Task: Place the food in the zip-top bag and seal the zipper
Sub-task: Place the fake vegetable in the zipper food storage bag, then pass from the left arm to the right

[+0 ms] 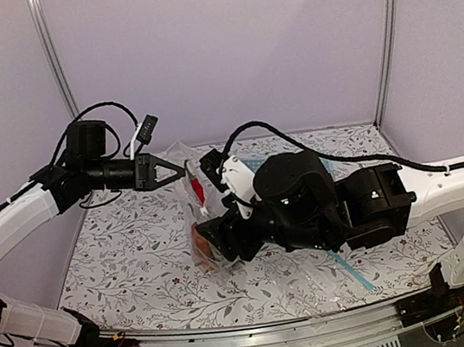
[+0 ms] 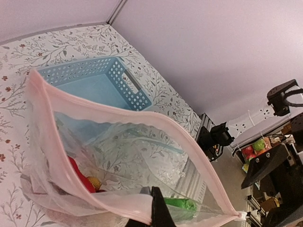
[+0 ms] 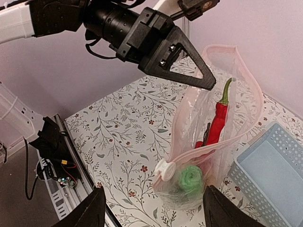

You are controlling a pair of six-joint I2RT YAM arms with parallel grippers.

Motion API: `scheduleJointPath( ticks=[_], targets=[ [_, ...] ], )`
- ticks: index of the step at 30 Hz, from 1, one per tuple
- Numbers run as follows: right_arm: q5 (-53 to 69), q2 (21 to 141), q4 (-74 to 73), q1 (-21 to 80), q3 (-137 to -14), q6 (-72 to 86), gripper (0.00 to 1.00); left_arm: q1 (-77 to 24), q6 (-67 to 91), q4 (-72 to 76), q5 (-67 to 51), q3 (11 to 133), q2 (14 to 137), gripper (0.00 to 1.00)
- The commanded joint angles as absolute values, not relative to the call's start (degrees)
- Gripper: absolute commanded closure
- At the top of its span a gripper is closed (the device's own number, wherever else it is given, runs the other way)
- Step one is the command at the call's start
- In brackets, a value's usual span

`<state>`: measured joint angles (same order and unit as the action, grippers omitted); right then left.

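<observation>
- While the blue basket [image 3: 248, 182] stands just beside the zip-top bag [image 3: 189, 118] on the floral table [image 3: 128, 127], the right arm [image 1: 323, 199] hides most of the basket from above.
- The clear bag stands upright, its pink zipper [image 2: 156, 118] gaping.
- The left gripper [image 3: 207, 84] pinches the bag's rim; the right gripper [image 3: 154, 210] is spread wide and empty.
- Inside: a red chili [image 3: 218, 118] and a green vegetable [image 3: 191, 177].

Each arm is built of glossy white tubular links [image 1: 5, 232] joined by matte black boxy joint housings [image 1: 376, 200], with thin black cables [image 1: 253, 124] looping over them, while the left pincer [image 3: 207, 84] is a black hollow triangular frame bearing two small silver screws [image 3: 163, 61].
</observation>
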<state>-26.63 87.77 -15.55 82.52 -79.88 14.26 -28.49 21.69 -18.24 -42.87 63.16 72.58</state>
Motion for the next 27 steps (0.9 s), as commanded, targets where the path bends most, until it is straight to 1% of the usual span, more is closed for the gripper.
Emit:
scheduleJointPath(
  ticks=[1,10,17,18,22,27],
  targets=[
    [-35.05,90.46,-11.84,83.58,-78.62,20.64,0.31,-28.56,21.63,-16.79,-42.21,62.49,70.95,1.00],
    [-37.39,94.96,-12.91,83.53,-81.01,21.61,0.35,-28.59,21.45,-16.87,-41.86,62.45,70.81,1.00],
    [-39.27,97.17,-14.35,83.50,-81.61,23.68,0.43,-28.48,21.38,-16.96,-41.92,62.52,70.75,1.00],
    [-39.48,97.40,-14.53,83.44,-81.64,23.91,0.46,-28.49,21.39,-16.96,-41.92,62.49,70.77,1.00],
    [-39.84,97.77,-15.21,82.97,-82.08,25.40,0.66,-28.50,21.40,-16.96,-41.84,62.49,70.77,1.00],
    [-40.41,97.23,-15.30,82.75,-82.00,25.75,0.87,-28.50,21.34,-17.09,-41.42,62.50,70.67,1.00]
  ],
)
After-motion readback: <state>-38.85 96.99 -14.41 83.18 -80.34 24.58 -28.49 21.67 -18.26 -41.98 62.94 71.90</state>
